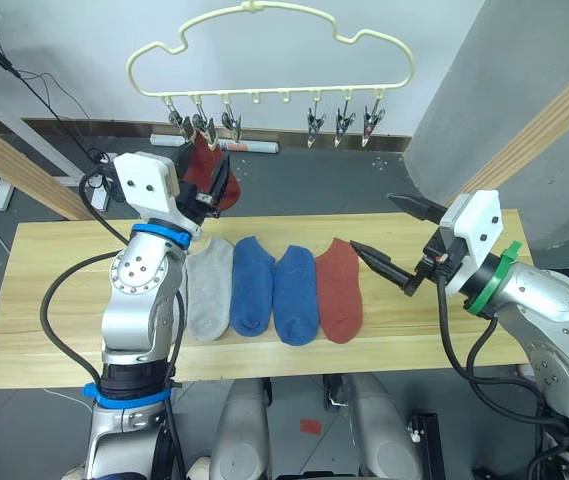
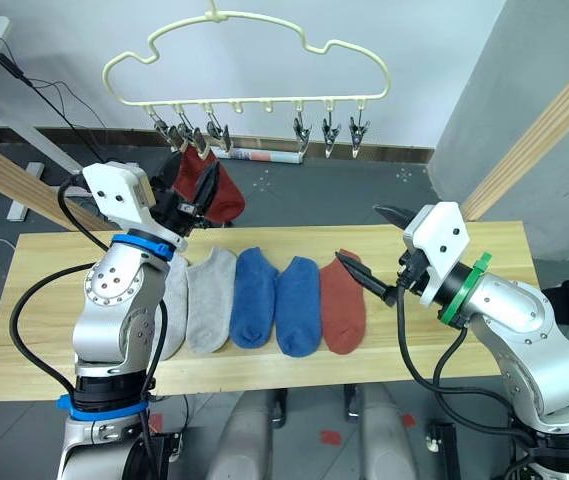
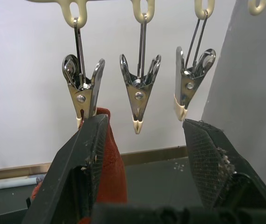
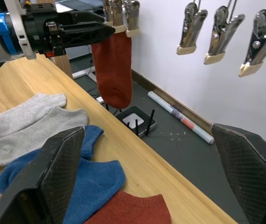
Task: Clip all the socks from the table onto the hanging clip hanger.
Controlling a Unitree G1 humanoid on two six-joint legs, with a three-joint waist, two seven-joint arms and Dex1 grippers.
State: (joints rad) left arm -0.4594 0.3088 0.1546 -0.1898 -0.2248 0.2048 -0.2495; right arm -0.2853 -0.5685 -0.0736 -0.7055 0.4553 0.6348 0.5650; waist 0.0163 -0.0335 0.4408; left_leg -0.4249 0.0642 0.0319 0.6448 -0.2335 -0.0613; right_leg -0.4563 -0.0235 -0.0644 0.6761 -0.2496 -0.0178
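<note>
left hand (image 1: 207,190) open by clipped red sock (image 1: 214,176), upper left | right hand (image 1: 394,235) open | five socks (image 1: 274,288) on desk (image 1: 44,300)

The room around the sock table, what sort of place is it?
Probably a lab or workshop, not a home laundry: a bare wooden table, cables trailing across the grey floor, and a clip hanger hung before a plain white wall.

A: Table (image 1: 64,300) is light wood, matt, grain showing. Socks (image 1: 274,290) on it are soft knit cloth: grey, blue, brick red.

B: Clip hanger (image 1: 264,60) above the table looks like smooth pale yellow coated wire; its clips (image 3: 140,91) are shiny metal. Left gripper (image 3: 144,144) fingers (image 3: 207,154) are matt black, cross-hatched.
</note>
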